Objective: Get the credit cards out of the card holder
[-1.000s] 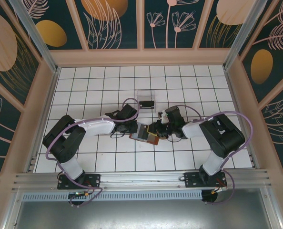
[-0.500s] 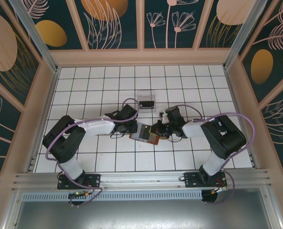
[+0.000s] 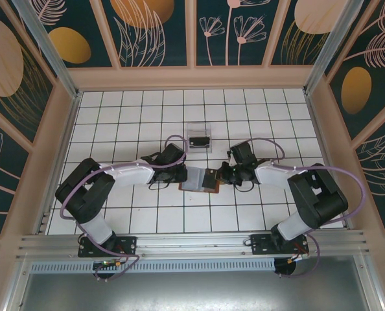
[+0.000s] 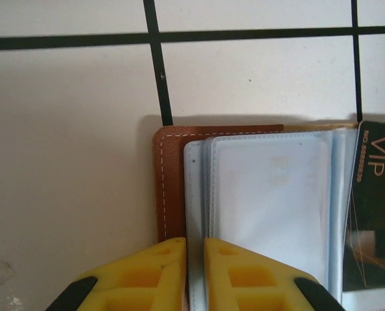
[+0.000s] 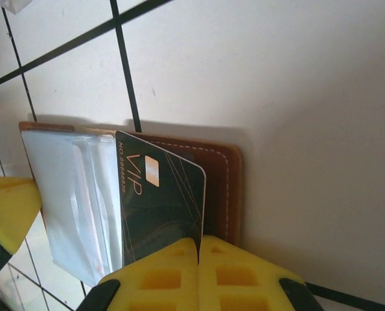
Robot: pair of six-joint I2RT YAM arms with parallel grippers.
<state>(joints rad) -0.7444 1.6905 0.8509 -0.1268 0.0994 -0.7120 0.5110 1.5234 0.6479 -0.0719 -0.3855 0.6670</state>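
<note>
The brown card holder (image 3: 194, 183) lies open on the white tiles between my two grippers, its pale plastic sleeves (image 4: 264, 194) facing up. My left gripper (image 4: 194, 259) is shut on the edge of a sleeve beside the brown cover (image 4: 170, 181). My right gripper (image 5: 198, 259) is shut on the lower edge of a black credit card (image 5: 160, 201) marked VIP, which stands partly over the brown cover (image 5: 223, 188). The same black card (image 4: 377, 194) shows at the right of the left wrist view. From above, the left gripper (image 3: 181, 173) and right gripper (image 3: 220, 175) flank the holder.
A clear plastic stand (image 3: 198, 137) sits about one tile behind the card holder. Wooden walls (image 3: 46, 162) enclose the tiled table on three sides, and the metal rail (image 3: 192, 245) with both arm bases runs along the near edge.
My right gripper has closed on the black card and drawn slightly right, its elbow swinging outward. The card holder now lies a little further back and flatter. The left gripper keeps its hold.
</note>
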